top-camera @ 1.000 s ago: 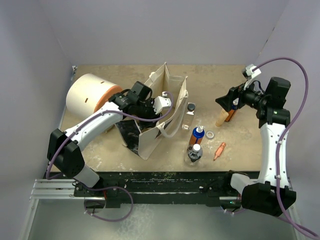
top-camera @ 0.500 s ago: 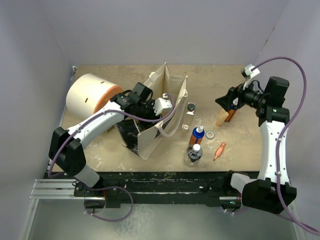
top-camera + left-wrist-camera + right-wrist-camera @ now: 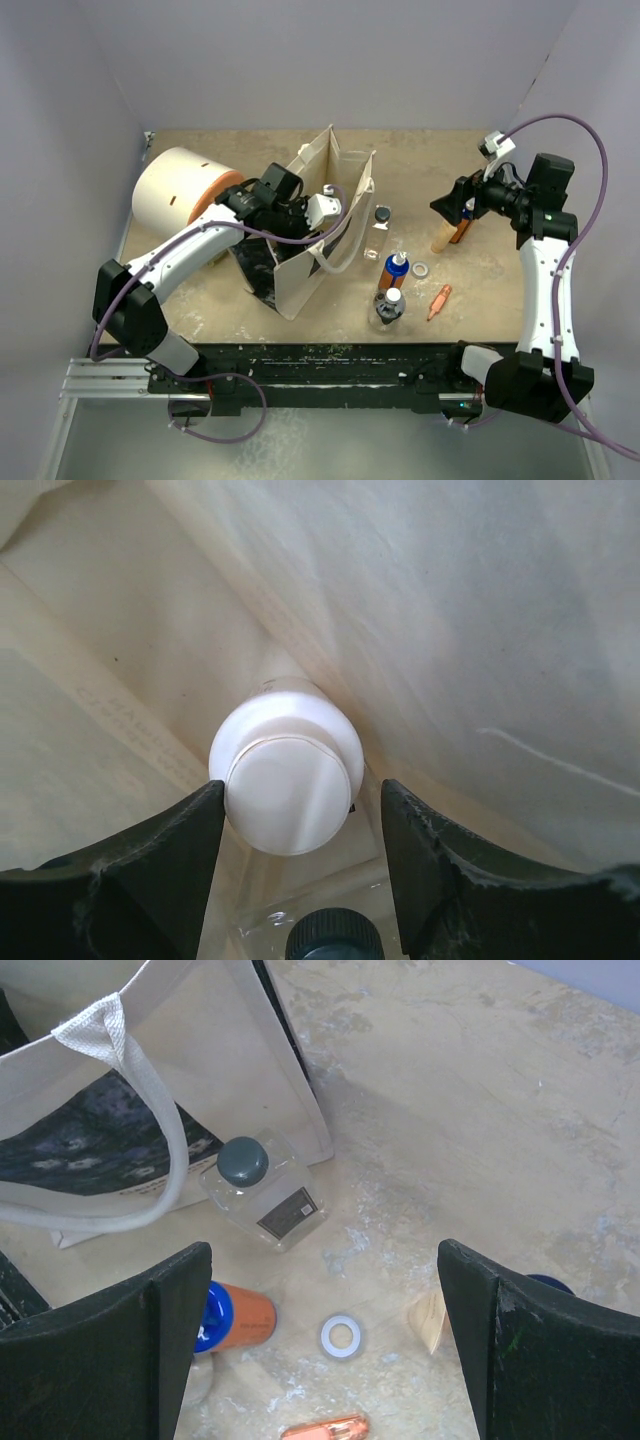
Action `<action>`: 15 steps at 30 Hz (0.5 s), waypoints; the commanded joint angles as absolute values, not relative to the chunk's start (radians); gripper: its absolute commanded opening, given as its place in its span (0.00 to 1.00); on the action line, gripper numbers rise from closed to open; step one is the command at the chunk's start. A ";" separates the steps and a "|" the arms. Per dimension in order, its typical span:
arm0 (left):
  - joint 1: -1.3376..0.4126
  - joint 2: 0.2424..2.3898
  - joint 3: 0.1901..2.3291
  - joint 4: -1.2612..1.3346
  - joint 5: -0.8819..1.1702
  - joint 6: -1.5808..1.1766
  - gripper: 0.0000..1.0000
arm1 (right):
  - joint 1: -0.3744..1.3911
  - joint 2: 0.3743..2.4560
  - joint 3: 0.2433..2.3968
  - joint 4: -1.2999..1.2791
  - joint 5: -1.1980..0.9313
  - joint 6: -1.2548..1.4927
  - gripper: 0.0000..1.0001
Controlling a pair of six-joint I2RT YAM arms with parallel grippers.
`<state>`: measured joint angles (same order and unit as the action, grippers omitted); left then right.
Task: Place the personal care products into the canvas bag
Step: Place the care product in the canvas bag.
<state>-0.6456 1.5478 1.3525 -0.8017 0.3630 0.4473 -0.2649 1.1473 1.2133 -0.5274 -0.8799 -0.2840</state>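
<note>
1. Canvas bag (image 3: 300, 275): upright, left-ctr of table (image 3: 430, 160), mouth open.
2. L gripper (image 3: 300, 820): inside bag, jaws spread either side of white bottle (image 3: 290, 780).
3. R gripper (image 3: 322, 1255): jaws wide apart, nothing held, above table.
4. Clear bottle (image 3: 262, 1192), orange bottle (image 3: 393, 272), beige bottle (image 3: 441, 238): on table, right of bag.

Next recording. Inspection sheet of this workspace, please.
Surface: beige table, scuffed and stained.
Job's things: canvas bag upright, open; white bottle inside; clear black-capped bottle standing beside it; orange blue-topped bottle and beige bottle out on the table.
Clutter: white drum with orange end left of the bag; white ring; small orange piece.
Grippers: left gripper open inside the bag, around the white bottle; right gripper open above the table.
Cables: purple cables loop off both arms.
Surroundings: plain pale walls.
</note>
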 commanded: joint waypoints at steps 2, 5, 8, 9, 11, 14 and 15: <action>-0.644 1.496 1.419 -0.798 0.366 0.435 0.68 | -0.267 1.145 1.265 -0.538 -0.885 -0.309 0.96; -0.644 1.482 1.436 -0.798 0.356 0.437 0.72 | -0.267 1.144 1.264 -0.540 -0.883 -0.313 0.95; -0.643 1.459 1.460 -0.796 0.339 0.441 0.76 | -0.267 1.141 1.262 -0.549 -0.882 -0.323 0.95; -0.644 1.450 1.468 -0.793 0.332 0.442 0.77 | -0.266 1.141 1.261 -0.554 -0.881 -0.330 0.95; -0.644 1.431 1.484 -0.786 0.317 0.442 0.80 | -0.265 1.140 1.259 -0.557 -0.877 -0.335 0.95; -0.644 1.398 1.506 -0.762 0.297 0.434 0.86 | -0.265 1.137 1.255 -0.557 -0.876 -0.336 0.95; -0.643 1.388 1.512 -0.753 0.289 0.429 0.88 | -0.265 1.137 1.255 -0.555 -0.876 -0.336 0.95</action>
